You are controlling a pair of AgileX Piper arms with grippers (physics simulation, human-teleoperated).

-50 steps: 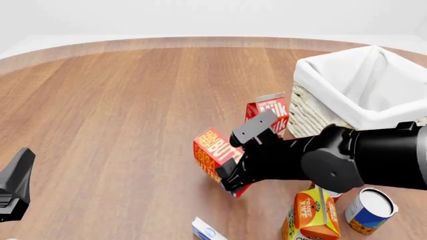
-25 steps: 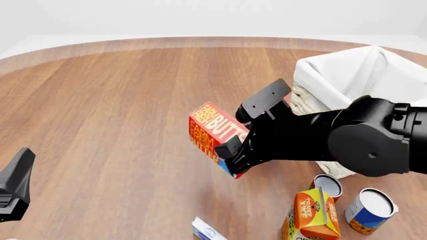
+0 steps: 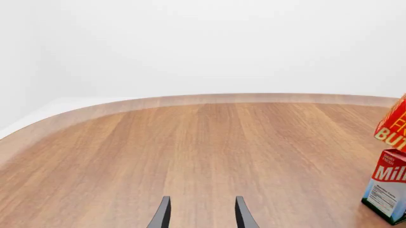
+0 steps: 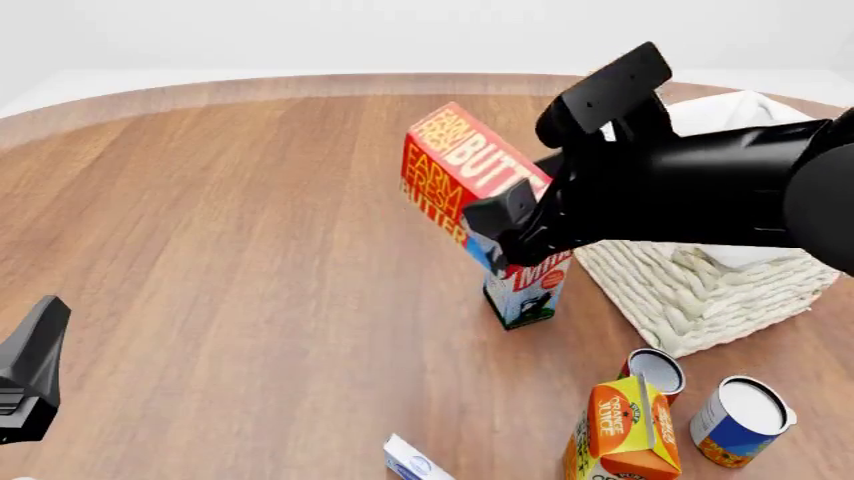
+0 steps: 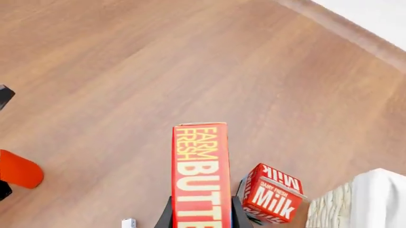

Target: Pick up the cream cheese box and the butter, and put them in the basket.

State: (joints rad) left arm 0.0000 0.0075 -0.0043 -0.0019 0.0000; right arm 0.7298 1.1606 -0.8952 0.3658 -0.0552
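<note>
My right gripper is shut on the butter, a red box with an orange panel, and holds it tilted in the air above the table, left of the basket. In the right wrist view the butter fills the space between the fingers. The basket's white liner shows behind my right arm. The cream cheese box lies at the front edge, cut off by the frame. My left gripper is open and empty, low over bare wood at the near left.
A red-and-white milk carton stands right below the held butter, next to the basket's left wall. An orange juice carton and two cans stand at the front right.
My right gripper has lifted the butter off the table and carried it up and away from me, nearer the basket's rim. The milk carton now shows beneath it. The left arm has not moved.
</note>
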